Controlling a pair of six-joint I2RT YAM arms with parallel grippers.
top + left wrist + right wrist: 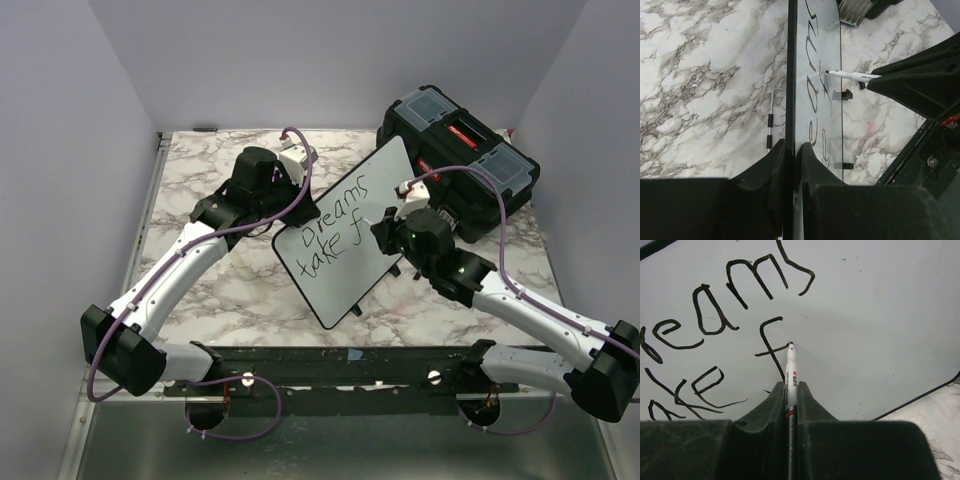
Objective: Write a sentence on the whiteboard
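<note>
The whiteboard (345,235) stands tilted in the middle of the marble table, black-rimmed, with the sentence (335,230) reading "Dreams take f" in black marker. My left gripper (298,165) is shut on the board's far upper edge (790,100), one finger on each face. My right gripper (390,222) is shut on a white marker (790,375). The marker's black tip touches the board (865,315) just right of the letter "f" (769,342). From the left wrist, the marker (852,76) meets the writing face edge-on.
A black toolbox (460,150) with a red latch lies at the back right, close behind my right arm. A thin metal stand leg (770,125) props the board from behind. Purple walls enclose the table on three sides.
</note>
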